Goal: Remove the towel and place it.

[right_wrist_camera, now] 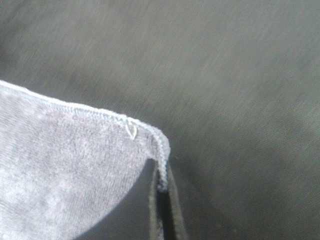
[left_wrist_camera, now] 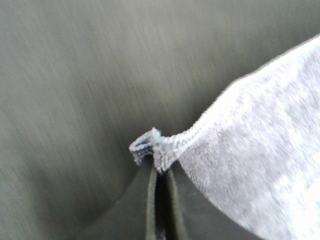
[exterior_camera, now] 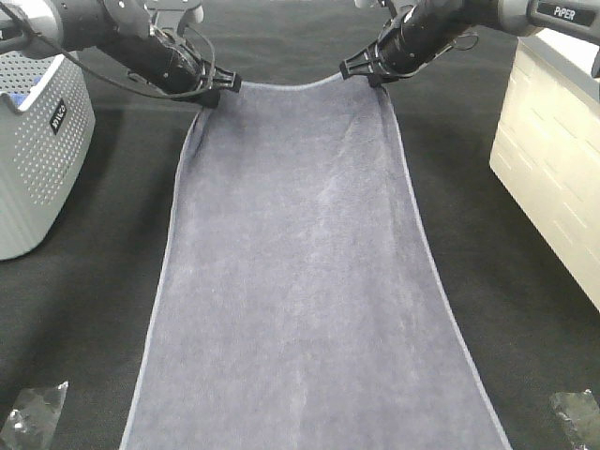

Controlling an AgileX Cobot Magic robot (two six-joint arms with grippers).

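Observation:
The bluish-grey towel [exterior_camera: 300, 262] lies stretched lengthwise down the middle of the black table cloth, its far edge lifted between the two arms. My left gripper [exterior_camera: 211, 94] is shut on the far left corner, and the left wrist view shows the bunched hem of the towel [left_wrist_camera: 150, 147] pinched between its fingers [left_wrist_camera: 151, 200]. At the far right corner my right gripper [exterior_camera: 380, 77] is shut on the cloth. In the right wrist view the towel [right_wrist_camera: 75, 160] has its stitched corner clamped in the jaws.
A grey perforated basket [exterior_camera: 37, 141] stands at the left edge. A white brick-patterned box [exterior_camera: 553, 159] occupies the right side. Crumpled clear plastic lies at the near left [exterior_camera: 33, 412] and near right [exterior_camera: 577, 412] corners.

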